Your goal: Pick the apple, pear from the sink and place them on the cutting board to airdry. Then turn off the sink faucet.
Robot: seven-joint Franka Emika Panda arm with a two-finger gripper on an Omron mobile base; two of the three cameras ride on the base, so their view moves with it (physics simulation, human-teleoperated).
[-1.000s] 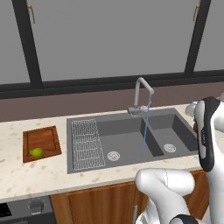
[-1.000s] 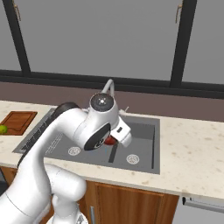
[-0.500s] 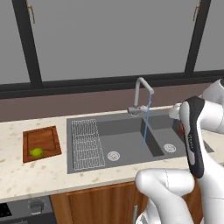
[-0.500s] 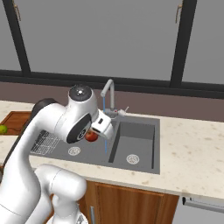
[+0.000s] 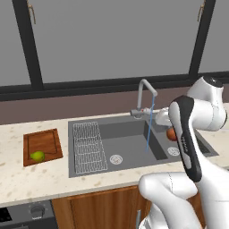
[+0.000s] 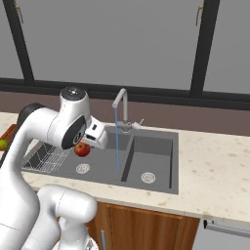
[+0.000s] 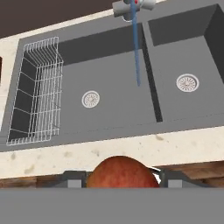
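Red apple (image 6: 82,149), clamped in the gripper (image 7: 120,177), has swung leftward, seemingly above the sink (image 6: 161,141).

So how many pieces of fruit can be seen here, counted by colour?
Red round apple, held in the gripper above the dark grey sink: 1
Yellow-green pear, on the square reddish-brown wooden cutting board: 1
Total: 2
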